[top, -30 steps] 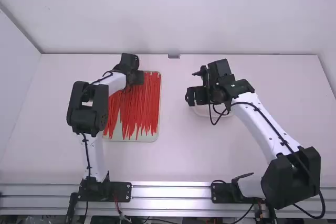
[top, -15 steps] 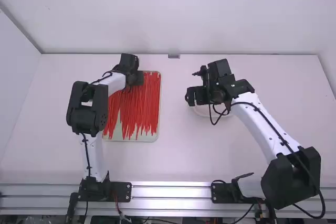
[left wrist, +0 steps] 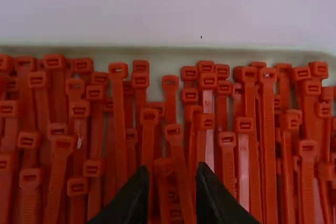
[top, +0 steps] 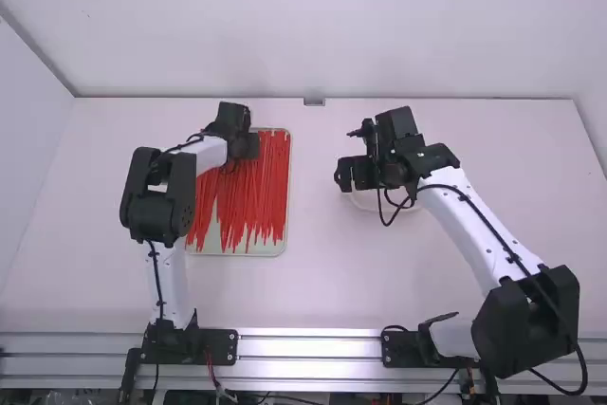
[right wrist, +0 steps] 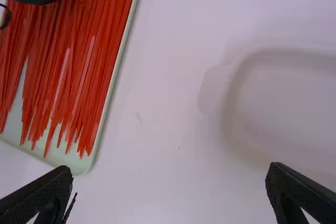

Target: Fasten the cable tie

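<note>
The left tool (left wrist: 172, 169) is released, its fingertips apart over the heads of the red cable ties (left wrist: 110, 129) heaped on a pale tray (top: 237, 250), left of centre in the high view. The right tool (right wrist: 168, 172) gapes wide above the white counter (top: 322, 263), by a shallow white dish (right wrist: 283, 103) right of centre.

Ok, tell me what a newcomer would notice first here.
The heap of red ties on a pale tray, left of the table's middle, catches the eye first. The left gripper hangs open over the ties' heads at the tray's far end. The right gripper, wide open, hangs above a white container to the tray's right.
</note>
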`<state>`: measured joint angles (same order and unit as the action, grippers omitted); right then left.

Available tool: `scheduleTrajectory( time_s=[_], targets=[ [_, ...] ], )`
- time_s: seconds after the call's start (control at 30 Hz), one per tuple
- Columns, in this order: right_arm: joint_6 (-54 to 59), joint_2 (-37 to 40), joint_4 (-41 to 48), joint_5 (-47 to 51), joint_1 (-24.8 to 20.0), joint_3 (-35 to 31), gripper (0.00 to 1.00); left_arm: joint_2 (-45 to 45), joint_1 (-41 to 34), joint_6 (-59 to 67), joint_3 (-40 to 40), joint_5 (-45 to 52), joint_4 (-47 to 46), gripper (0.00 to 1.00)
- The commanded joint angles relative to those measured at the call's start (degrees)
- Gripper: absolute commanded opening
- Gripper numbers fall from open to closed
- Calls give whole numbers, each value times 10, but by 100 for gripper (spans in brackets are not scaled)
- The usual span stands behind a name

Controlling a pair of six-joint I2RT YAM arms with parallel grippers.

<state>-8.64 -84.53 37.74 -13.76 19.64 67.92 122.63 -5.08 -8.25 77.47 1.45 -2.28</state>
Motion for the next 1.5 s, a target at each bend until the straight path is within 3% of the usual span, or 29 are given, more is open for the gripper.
scheduleTrajectory(
  time_s=[0.0, 1.47],
  targets=[
    [-1, -1, 2, 3, -1, 18, 98, 7, 3, -5, -7, 6, -1, 23],
    [-1, -1, 2, 3, -1, 18, 98, 7, 11, -12, -9, 26, -8, 11]
  ],
)
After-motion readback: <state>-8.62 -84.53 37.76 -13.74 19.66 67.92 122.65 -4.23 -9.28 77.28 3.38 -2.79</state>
